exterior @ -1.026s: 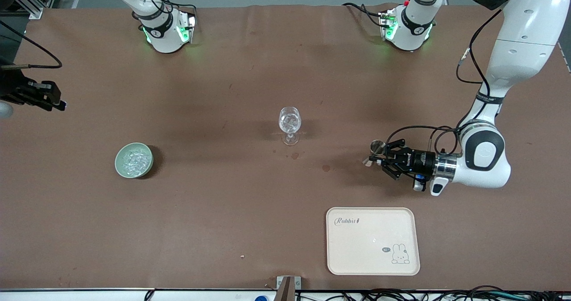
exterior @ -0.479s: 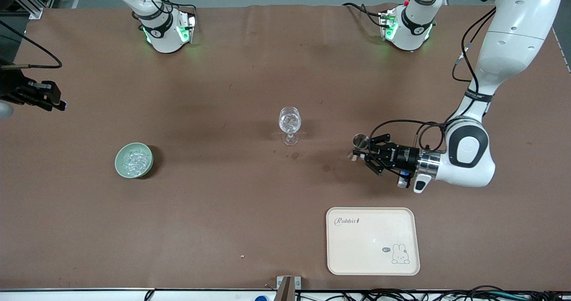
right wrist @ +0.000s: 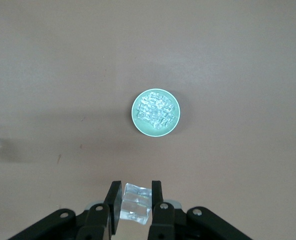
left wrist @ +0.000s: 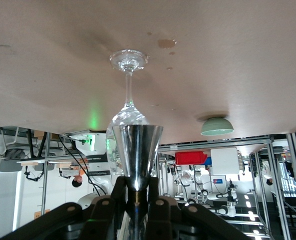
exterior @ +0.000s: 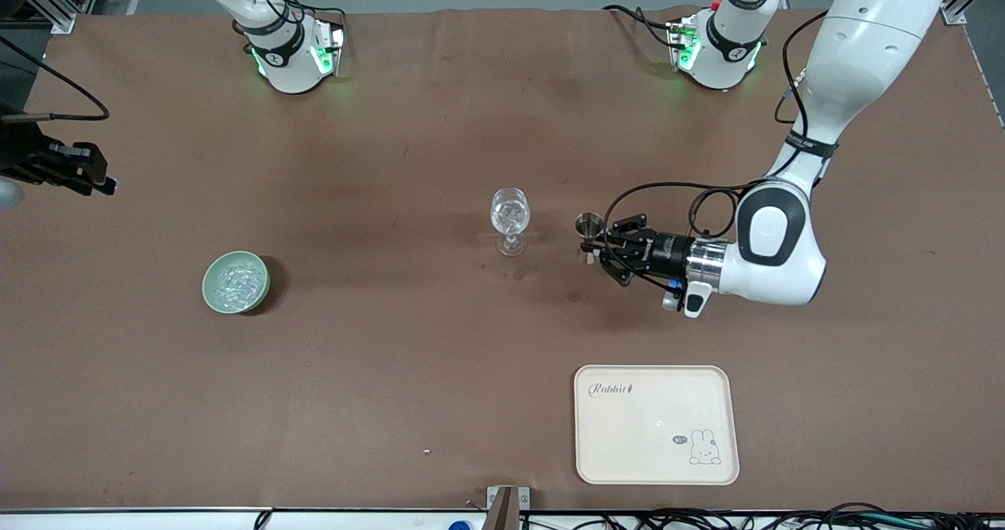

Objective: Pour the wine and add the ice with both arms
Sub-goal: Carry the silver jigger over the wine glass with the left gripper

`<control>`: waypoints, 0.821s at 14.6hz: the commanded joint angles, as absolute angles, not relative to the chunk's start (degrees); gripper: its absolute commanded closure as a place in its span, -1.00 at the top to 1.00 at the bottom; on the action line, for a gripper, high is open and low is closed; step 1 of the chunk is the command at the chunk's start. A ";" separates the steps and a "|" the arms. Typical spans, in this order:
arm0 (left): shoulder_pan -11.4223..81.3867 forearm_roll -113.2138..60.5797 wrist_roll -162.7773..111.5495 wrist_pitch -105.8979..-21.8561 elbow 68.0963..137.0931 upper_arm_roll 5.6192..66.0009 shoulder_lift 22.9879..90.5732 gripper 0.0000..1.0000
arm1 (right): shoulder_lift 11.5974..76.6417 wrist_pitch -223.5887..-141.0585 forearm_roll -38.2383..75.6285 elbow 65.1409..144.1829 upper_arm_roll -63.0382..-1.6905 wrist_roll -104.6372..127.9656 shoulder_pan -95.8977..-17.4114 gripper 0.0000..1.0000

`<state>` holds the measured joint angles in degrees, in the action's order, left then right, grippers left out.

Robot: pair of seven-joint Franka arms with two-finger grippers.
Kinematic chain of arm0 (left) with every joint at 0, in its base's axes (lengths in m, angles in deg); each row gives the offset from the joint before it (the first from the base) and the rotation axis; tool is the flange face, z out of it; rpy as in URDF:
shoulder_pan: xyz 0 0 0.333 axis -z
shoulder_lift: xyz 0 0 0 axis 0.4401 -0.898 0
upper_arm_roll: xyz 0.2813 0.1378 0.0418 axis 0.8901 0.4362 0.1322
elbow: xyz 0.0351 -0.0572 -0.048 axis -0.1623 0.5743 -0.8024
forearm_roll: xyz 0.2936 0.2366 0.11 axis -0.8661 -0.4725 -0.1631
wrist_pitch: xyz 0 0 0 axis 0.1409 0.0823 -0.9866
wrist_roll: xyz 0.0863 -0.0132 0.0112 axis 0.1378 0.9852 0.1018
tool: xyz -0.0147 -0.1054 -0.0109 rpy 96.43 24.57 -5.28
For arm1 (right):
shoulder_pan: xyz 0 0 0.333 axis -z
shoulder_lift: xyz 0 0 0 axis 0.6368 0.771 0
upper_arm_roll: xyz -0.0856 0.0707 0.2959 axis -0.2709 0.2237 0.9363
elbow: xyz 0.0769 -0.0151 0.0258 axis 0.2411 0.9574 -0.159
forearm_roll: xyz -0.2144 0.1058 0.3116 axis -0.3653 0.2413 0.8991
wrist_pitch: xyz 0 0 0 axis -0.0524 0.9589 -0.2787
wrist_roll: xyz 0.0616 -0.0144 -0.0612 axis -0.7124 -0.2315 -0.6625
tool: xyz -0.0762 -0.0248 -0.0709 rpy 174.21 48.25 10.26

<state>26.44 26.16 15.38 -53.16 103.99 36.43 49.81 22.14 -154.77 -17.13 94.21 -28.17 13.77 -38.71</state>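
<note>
Going across the table from the right arm's end: my right gripper [right wrist: 133, 202] hangs high over that end edge, fingers pinched on one clear ice cube [right wrist: 136, 207]. The pale green bowl [exterior: 235, 281] sits near that end, piled with ice [exterior: 234, 283].

Mid-table, the wine glass [exterior: 510, 217] stands upright with what looks like ice chunks in it; I can't tell if there's any wine.

Beside it, toward the left arm's end, my left gripper [exterior: 600, 247] is clamped on the waist of a steel jigger [exterior: 588, 225], cup held level. Can't see what's inside it.

For the pour I'd get the jigger's lip right over the glass rim before tipping, and tip slowly, since that stem looks easy to knock.

The cream tray [exterior: 655, 424] near the front edge is bare.
</note>
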 commanded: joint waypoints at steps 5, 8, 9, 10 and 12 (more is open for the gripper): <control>28.92 26.92 19.78 -56.13 111.42 36.47 58.31 -0.98 | 21.36 -154.68 -17.62 94.50 -28.06 13.27 -38.94 -0.86; 30.67 26.57 23.29 -57.54 112.13 36.47 59.81 -0.99 | 21.45 -154.33 -17.62 94.59 -28.06 13.36 -39.03 -0.85; 31.46 26.48 24.44 -58.41 112.22 36.47 60.25 -0.98 | 21.45 -154.42 -17.62 94.59 -28.06 13.36 -38.85 -0.85; 32.51 26.48 25.58 -59.55 112.39 36.47 60.60 -0.99 | 21.45 -154.42 -17.62 94.59 -28.06 13.27 -38.68 -0.85; 33.92 26.48 28.22 -62.63 112.66 36.47 60.78 -0.99 | 21.45 -154.07 -17.62 94.59 -28.15 13.27 -38.50 -0.85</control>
<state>32.55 26.16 25.61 -59.75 110.72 36.35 58.55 22.15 -154.66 -17.13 94.20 -28.20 13.76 -38.79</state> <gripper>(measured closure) 0.789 0.714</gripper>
